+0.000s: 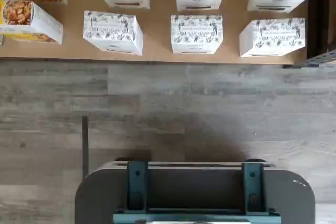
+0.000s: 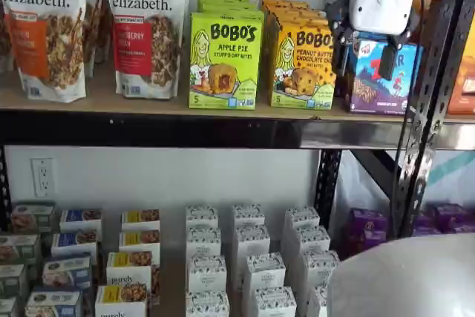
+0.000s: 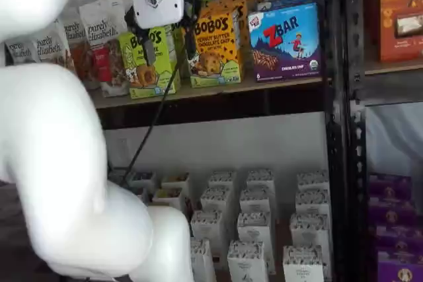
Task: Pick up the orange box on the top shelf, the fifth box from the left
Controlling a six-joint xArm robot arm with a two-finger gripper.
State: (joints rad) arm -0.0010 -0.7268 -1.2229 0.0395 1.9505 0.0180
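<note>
I am hovering my gripper [image 3: 169,43] upper left, fingers spread and empty; the orange box [image 3: 214,47] is sitting untouched on the top shelf [image 2: 148,102], so the grasp remains.

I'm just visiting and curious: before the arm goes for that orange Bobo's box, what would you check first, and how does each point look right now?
1. Orange box stands upright at the front of the top shelf: ok.
2. Neighbours leave room: the green Apple Pie box and the blue ZBAR box stand close on either side: cannot tell.
3. Gripper open: two black fingers hang apart in both shelf views: ok.
4. Gripper empty: nothing between the fingers: ok.
5. Gripper lined up with the orange box: the two shelf views place it differently: cannot tell.
6. Wrist view shows the target: only floor and the lower white boxes: not ok.
</note>
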